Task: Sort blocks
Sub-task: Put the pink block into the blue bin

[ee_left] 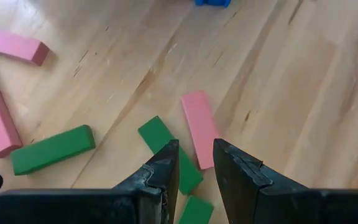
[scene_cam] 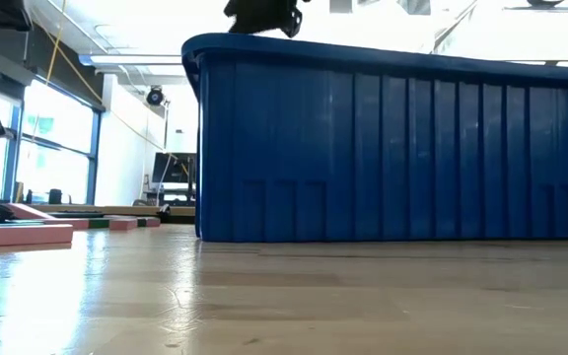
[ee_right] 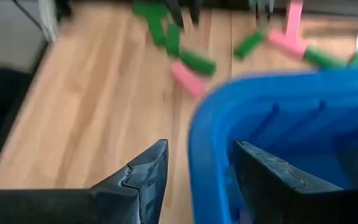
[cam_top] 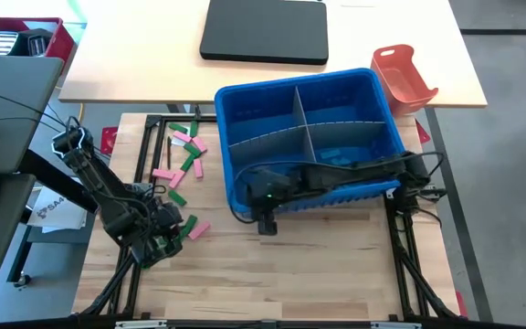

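Blocks (cam_top: 186, 157) lie at 9 o'clock of bin (cam_top: 373, 87); left hand (cam_top: 164, 243) w/ fingers apart, empty, above them; right hand (cam_top: 267, 222) apart, empty, over bin's rim.

Blocks (ee_right: 194, 62) beyond the blue bin (ee_right: 278, 124) blurred, shapes unclear.

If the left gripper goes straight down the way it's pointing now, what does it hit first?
Probably the green block lying right under the left gripper, whose fingers are open with nothing between them. The pink block beside it is close, so depth makes this a near call.
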Robot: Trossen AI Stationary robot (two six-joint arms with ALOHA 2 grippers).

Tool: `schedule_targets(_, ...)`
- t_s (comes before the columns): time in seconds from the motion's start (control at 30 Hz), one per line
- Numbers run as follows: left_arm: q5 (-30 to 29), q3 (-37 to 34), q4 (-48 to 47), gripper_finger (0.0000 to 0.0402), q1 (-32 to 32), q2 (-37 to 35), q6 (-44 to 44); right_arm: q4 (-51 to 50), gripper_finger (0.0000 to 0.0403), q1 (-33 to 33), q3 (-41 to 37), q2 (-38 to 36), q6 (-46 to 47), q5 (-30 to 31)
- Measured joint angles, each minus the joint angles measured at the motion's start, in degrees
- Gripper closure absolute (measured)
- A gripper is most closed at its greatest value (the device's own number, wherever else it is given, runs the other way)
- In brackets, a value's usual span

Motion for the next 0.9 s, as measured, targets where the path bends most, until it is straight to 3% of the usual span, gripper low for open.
schedule_targets(0.13, -2.08, 0.00, 0.04, 0.0312, -0.86, 0.01, -0.11, -6.39, 0.0226, -0.01, 5.51, 3.10, 1.99, 3.83)
schedule_targets(0.27, -3.36, 0.00, 0.09, 0.0312, -1.25, 0.02, -0.15, -7.30, 0.0226, 0.52, 6.29, 4.16, 1.95, 7.43)
schedule_targets(0.57, -5.84, 0.00, 0.14, 0.0312, -1.30, 0.04, -0.13, -10.28, 0.0229, -0.50, 4.65, 5.48, 2.61, 4.97)
schedule_targets(0.67, -5.82, 0.00, 0.53, 0.0312, -1.30, 0.04, -0.13, -8.49, 0.0254, -0.59, 4.63, 6.12, 3.11, 3.86)
schedule_targets(0.77, -4.68, 0.00, 1.17, 0.0312, -1.45, 0.04, -0.07, -7.82, 0.0307, -0.59, 4.72, 6.96, 1.68, 1.28)
schedule_targets(0.9, -1.46, 0.31, 0.99, 0.0312, -2.63, 0.04, -0.13, -5.08, 0.0313, 0.24, 4.74, 7.69, 0.45, 1.44)
